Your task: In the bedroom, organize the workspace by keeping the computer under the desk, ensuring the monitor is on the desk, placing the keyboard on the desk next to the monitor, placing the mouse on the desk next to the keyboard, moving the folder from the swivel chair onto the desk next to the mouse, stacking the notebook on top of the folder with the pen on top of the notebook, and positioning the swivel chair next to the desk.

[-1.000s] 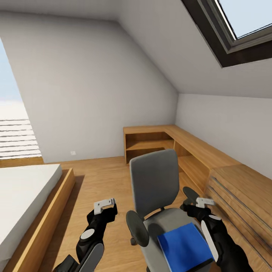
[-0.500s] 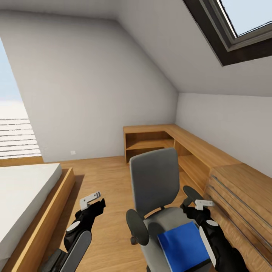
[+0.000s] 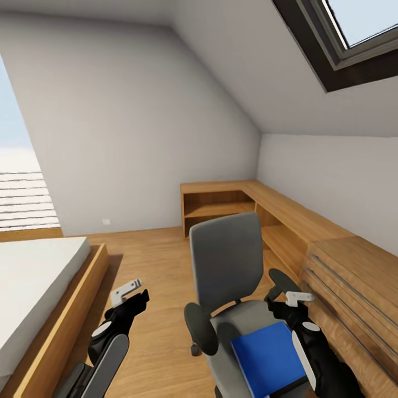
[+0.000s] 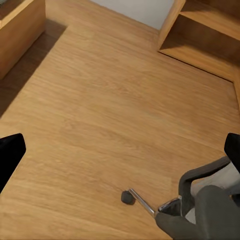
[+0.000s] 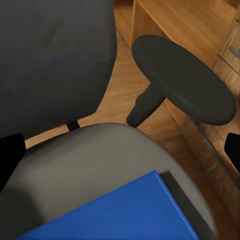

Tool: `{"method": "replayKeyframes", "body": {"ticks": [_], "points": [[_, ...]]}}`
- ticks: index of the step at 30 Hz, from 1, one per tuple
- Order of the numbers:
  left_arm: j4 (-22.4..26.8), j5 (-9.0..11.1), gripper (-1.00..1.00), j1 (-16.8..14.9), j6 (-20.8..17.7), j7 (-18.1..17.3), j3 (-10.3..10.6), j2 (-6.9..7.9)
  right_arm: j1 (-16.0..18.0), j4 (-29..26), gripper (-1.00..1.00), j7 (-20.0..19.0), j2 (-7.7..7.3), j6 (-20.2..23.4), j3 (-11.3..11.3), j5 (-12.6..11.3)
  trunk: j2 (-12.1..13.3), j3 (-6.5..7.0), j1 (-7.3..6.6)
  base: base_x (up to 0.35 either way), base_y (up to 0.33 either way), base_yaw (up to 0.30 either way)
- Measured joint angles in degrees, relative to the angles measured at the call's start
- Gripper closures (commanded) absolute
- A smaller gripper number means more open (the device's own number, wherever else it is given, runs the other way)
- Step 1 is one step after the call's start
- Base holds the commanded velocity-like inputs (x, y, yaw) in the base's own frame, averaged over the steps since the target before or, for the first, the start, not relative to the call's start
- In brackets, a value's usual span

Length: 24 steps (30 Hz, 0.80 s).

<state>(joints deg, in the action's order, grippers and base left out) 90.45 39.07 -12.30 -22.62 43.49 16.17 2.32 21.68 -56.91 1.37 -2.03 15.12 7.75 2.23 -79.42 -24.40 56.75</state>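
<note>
The grey swivel chair (image 3: pixel 226 265) stands in the middle of the bedroom floor, its back towards the oak cabinets. A bright blue folder (image 3: pixel 269 359) lies on its seat (image 5: pixel 95 160), also seen as folder (image 5: pixel 115 215). My right gripper (image 3: pixel 298 298) hovers open over the seat's right side beside the right armrest (image 5: pixel 185 80); gripper (image 5: pixel 120 152) holds nothing. My left gripper (image 3: pixel 128 290) is open over bare floor left of the chair, and gripper (image 4: pixel 120 152) looks down at a castor (image 4: pixel 127 197). Computer, monitor, keyboard, mouse, notebook, pen and desk are out of view.
Low oak cabinets (image 3: pixel 309 232) run along the right wall and into the far corner. A bed with an oak frame (image 3: pixel 61 326) fills the left side. A strip of plank floor (image 3: pixel 149 265) lies between the bed and the chair. A skylight (image 3: pixel 354 38) sits in the sloped ceiling.
My left arm has swung left and slightly down, away from the chair. The right arm, chair and folder have stayed nearly where they were.
</note>
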Motion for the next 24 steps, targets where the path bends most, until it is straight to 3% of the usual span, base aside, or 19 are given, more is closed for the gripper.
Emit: {"method": "replayKeyframes", "body": {"ticks": [8, 15, 17, 24], "points": [[-0.14, -0.01, -1.00, -0.01, 0.03, 0.00, -0.85, 0.00, 0.02, -0.48, -1.00, 0.24, 0.08, -2.93, 0.07, -0.12, -3.21, -1.44, 1.76, 0.000, 0.000, 0.000], [-0.10, 0.00, -1.00, 0.00, 0.02, 0.00, -1.36, 0.06, 1.22, 1.29, -1.00, 0.50, 0.14, -0.34, 0.04, -0.09, -6.02, -2.69, 3.30, 0.000, 0.000, 0.000], [-0.10, 0.03, -1.00, -0.01, 0.01, -0.02, -1.78, 0.04, 3.43, 3.22, -1.00, 0.56, 0.13, 1.55, 0.02, -0.06, -6.82, -3.05, 3.74, 0.000, 0.000, 0.000], [-0.05, 0.03, -1.00, 0.00, 0.00, -0.07, -2.93, 0.06, 18.64, 22.66, -1.00, 0.72, -0.35, 4.22, 0.26, -0.08, -9.63, -4.31, 5.27, 0.000, 0.000, 0.000]]}}
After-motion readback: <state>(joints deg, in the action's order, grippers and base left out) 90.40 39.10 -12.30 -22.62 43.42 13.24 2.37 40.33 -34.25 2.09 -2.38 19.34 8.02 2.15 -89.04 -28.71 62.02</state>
